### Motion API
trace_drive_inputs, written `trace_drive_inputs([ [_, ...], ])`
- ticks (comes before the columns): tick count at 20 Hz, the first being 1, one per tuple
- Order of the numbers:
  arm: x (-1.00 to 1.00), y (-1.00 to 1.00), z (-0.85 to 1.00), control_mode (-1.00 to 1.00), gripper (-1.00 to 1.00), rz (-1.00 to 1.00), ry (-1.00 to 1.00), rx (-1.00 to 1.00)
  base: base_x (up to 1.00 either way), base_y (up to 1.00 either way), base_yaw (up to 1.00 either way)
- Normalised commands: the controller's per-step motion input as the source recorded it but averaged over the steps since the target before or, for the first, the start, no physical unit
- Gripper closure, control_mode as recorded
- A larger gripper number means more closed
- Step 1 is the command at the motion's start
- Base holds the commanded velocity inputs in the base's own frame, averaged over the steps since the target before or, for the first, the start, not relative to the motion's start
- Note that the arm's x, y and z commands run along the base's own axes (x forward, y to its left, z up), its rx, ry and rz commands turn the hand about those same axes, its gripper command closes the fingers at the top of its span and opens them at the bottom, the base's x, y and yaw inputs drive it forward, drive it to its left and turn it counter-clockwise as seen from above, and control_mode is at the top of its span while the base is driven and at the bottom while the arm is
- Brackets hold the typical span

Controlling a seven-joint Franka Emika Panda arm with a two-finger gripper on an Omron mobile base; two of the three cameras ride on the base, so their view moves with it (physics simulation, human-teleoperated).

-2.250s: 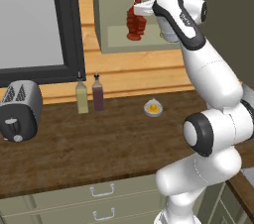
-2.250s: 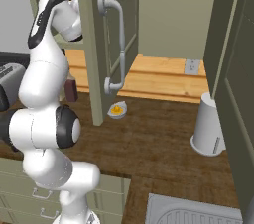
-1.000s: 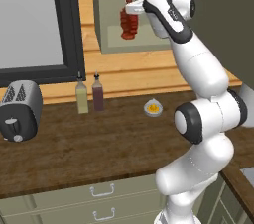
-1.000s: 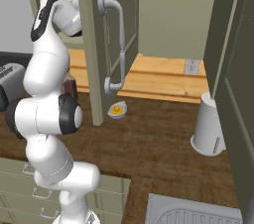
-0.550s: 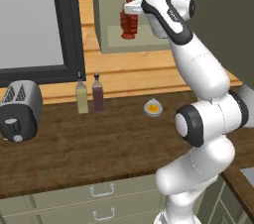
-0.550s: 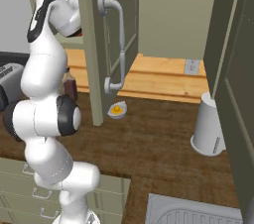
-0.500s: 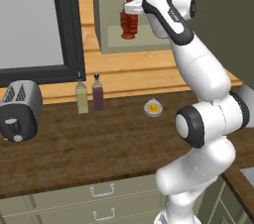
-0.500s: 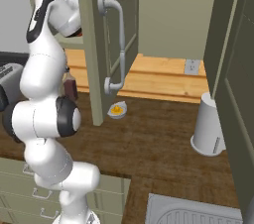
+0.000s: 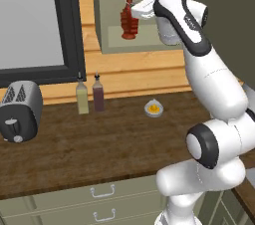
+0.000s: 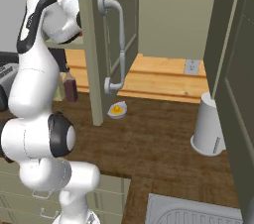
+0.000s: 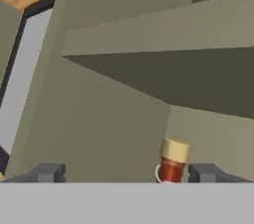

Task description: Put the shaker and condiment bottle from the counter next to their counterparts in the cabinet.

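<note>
The condiment bottle, red, ridged and cork-stoppered, stands upright on the pale shelf of the cabinet. My gripper is at its neck, reaching in from the right. In the hand view the gripper is open, its fingertips far apart, and the condiment bottle's stopper rises between them, nearer the right one. The shaker and the counterparts are out of view. The counter runs below.
On the counter stand a toaster, a yellowish bottle, a maroon bottle, a small bowl and a white cylinder. The open cabinet door with its handle hangs right of the arm. A sink lies front right.
The jaws have opened and let go of the condiment bottle, which now stands on the shelf. The arm has drawn back to the right.
</note>
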Motion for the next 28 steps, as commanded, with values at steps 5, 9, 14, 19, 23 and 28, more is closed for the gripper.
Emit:
trace_drive_inputs([
  [5, -0.89, -0.06, -0.12, -1.0, -1.0, 0.0, -0.12, -0.1, 0.0, 0.0, 0.0],
  [9, -1.0, 0.0, -0.14, -1.0, -1.0, 0.0, -0.1, -0.12, 0.0, 0.0, 0.0],
  [14, -1.0, -0.01, -0.11, -1.0, -1.0, 0.0, -0.11, -0.11, 0.0, 0.0, 0.0],
  [19, -1.0, -0.06, -0.25, -1.0, -1.0, -0.03, -0.11, -0.08, 0.0, 0.0, 0.0],
  [23, -1.0, 0.0, -0.39, -1.0, -1.0, -0.04, -0.1, -0.07, 0.0, 0.0, 0.0],
  [28, -1.0, 0.0, -0.65, -1.0, -1.0, -0.03, -0.04, -0.11, 0.0, 0.0, 0.0],
])
